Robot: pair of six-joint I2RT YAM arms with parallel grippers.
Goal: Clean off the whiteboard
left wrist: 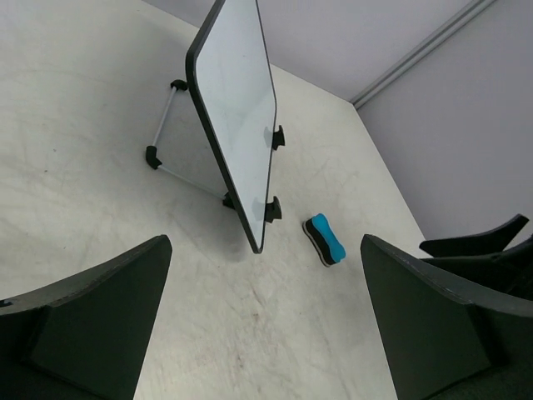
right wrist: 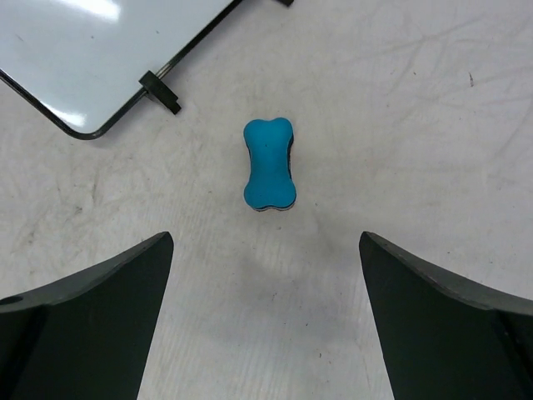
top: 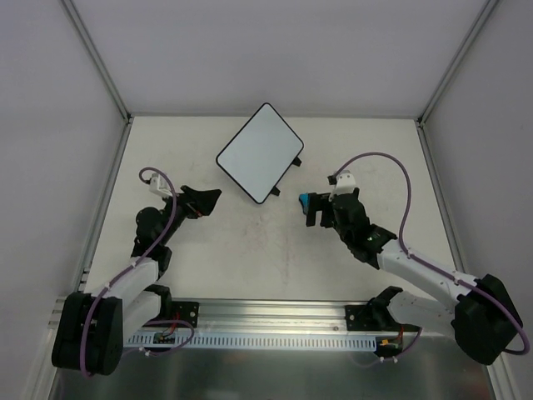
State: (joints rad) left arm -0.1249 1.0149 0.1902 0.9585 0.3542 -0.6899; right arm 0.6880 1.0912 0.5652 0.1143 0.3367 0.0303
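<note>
The whiteboard (top: pixel 260 152) is at the back middle of the table, turned diagonally and propped on a thin metal stand (left wrist: pixel 165 125). Its white face (left wrist: pixel 237 108) shows no marks; one corner shows in the right wrist view (right wrist: pixel 100 50). A small blue eraser (top: pixel 306 200) lies on the table just right of the board's near corner (left wrist: pixel 325 240). My right gripper (top: pixel 313 213) is open and empty just right of the eraser (right wrist: pixel 270 164), which lies ahead of the gap between its fingers (right wrist: pixel 266 317). My left gripper (top: pixel 208 201) is open and empty, left of the board and pointing toward it (left wrist: pixel 266 325).
White walls with aluminium posts (top: pixel 96 58) close in the table at the back and both sides. A metal rail (top: pixel 266 321) runs along the near edge between the arm bases. The tabletop (top: pixel 250 250) is scuffed.
</note>
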